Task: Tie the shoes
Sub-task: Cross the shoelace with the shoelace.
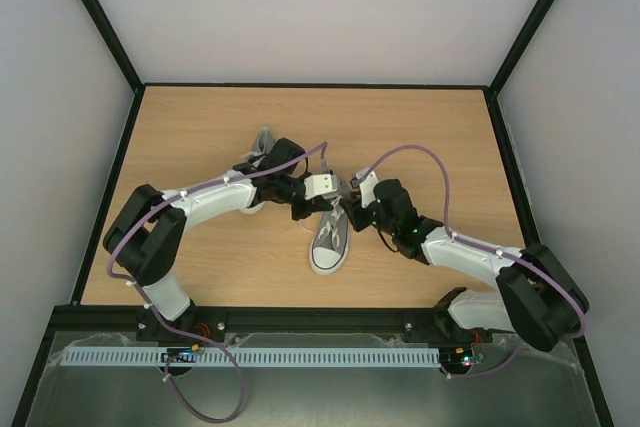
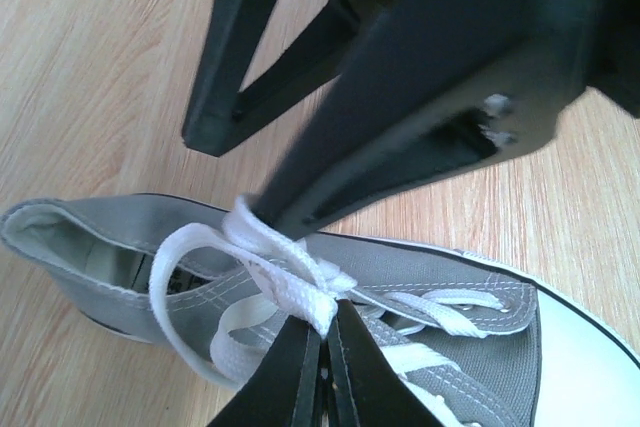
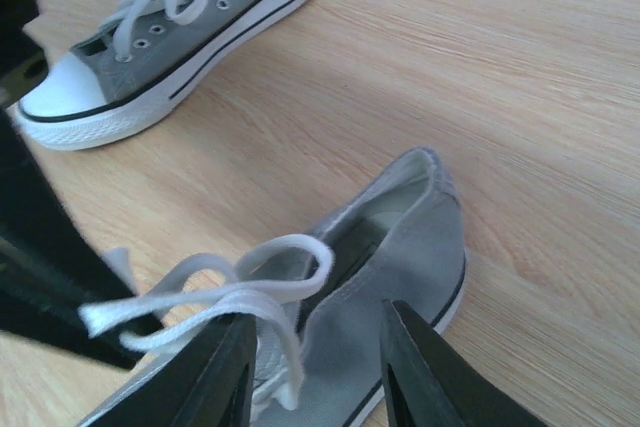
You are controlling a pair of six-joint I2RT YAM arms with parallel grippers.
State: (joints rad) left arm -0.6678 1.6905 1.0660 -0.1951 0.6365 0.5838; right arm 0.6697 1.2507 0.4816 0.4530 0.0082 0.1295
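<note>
One grey sneaker (image 1: 328,244) lies mid-table with its white toe cap toward the near edge. It also shows in the left wrist view (image 2: 420,277) and in the right wrist view (image 3: 400,277). My left gripper (image 1: 335,197) hovers over its laces. It is shut (image 2: 327,312) on a loop of white lace (image 2: 290,282) beside the knot. My right gripper (image 1: 352,205) is open (image 3: 315,315) over the shoe's heel opening, and a lace loop (image 3: 255,282) lies against its left finger. The second sneaker (image 1: 262,143) lies behind my left arm, and it also shows in the right wrist view (image 3: 170,27).
The wooden table (image 1: 200,127) has black rails along its edges, with white walls around it. Both arms meet over the middle shoe. The right gripper's black fingers (image 2: 400,117) fill the upper part of the left wrist view.
</note>
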